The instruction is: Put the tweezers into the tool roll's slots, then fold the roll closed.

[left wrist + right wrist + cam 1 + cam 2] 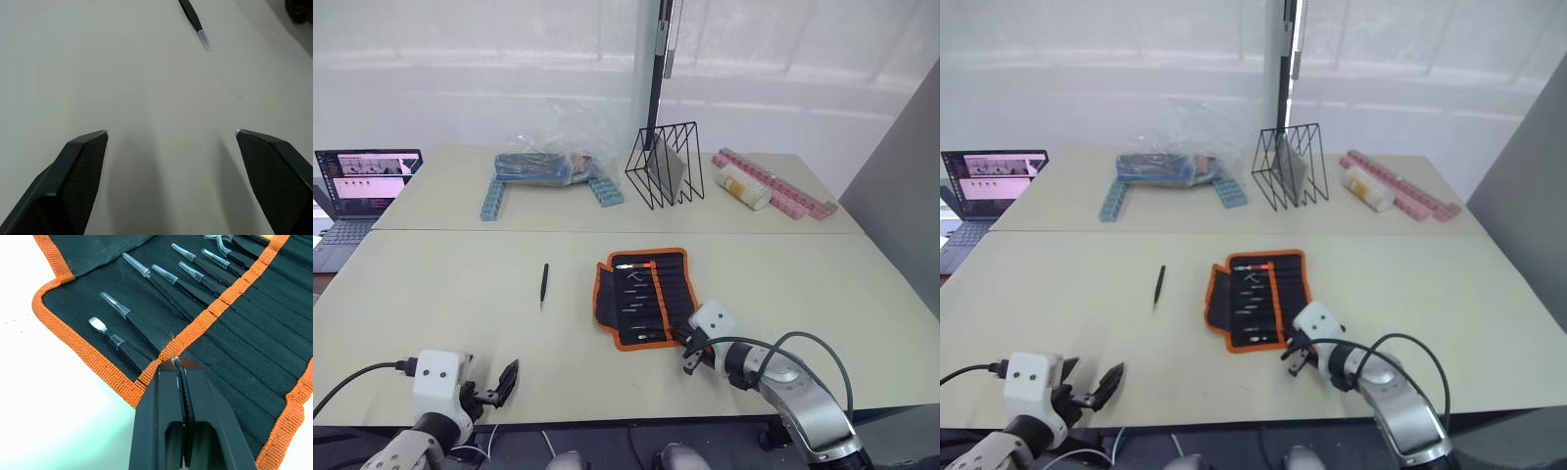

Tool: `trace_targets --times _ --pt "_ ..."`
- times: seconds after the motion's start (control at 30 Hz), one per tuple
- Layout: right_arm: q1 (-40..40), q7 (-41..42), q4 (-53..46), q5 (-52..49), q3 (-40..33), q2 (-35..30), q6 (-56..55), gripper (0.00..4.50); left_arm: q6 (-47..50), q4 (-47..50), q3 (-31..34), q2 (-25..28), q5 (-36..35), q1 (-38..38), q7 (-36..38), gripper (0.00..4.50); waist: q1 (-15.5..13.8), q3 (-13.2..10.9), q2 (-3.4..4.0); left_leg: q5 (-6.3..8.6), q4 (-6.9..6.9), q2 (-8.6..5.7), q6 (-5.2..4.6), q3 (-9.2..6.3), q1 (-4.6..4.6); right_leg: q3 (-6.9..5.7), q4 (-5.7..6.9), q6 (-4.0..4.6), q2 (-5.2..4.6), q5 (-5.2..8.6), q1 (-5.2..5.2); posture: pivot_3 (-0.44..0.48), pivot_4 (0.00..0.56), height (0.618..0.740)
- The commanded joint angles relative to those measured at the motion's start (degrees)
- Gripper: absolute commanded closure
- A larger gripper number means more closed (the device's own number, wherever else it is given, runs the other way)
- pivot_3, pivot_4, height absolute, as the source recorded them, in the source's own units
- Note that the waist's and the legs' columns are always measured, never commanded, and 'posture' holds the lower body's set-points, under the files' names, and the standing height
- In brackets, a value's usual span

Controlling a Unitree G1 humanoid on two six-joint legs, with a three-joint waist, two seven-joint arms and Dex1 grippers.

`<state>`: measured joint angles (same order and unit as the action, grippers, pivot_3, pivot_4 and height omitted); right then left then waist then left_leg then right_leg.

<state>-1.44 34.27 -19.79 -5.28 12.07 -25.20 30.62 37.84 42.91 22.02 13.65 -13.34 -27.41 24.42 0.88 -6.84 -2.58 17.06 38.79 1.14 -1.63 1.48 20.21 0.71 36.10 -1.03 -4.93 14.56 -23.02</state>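
The right gripper [180, 363], fingers pressed together, is nosing the roll [646, 297] at its orange slot band. One tweezer [545, 281] is lying well ahead of the wide-spread left gripper [171, 134]; approaching along its length should help.

Head stereo pair looks down over beige table [460, 284]; wrist cams sit close behind each pincer, near tabletop.
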Motion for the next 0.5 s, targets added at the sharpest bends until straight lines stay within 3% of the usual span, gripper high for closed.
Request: trace_targets --times 0.03,0.5 --pt "1.35 -0.06 3.40 0.42 2.50 0.31 2.28 4.50 0.59 -1.56 -3.31 1.40 1.74 4.00 -3.01 0.05 0.00 0.00 0.00 0.00 0.00 0.00 0.00 -0.01 0.00 -0.01 0.00 0.00 0.01 0.00 0.00 0.000 0.150 0.722" --pt "1.15 -1.20 2.22 0.28 2.04 0.92 3.29 4.50 5.06 -20.86 -16.12 2.56 9.93 27.52 -12.81 0.05 -0.17 0.00 0.04 0.00 -0.09 -0.03 0.00 -0.06 0.03 0.02 0.02 0.01 -0.12 -0.11 0.06 0.000 0.150 0.722"
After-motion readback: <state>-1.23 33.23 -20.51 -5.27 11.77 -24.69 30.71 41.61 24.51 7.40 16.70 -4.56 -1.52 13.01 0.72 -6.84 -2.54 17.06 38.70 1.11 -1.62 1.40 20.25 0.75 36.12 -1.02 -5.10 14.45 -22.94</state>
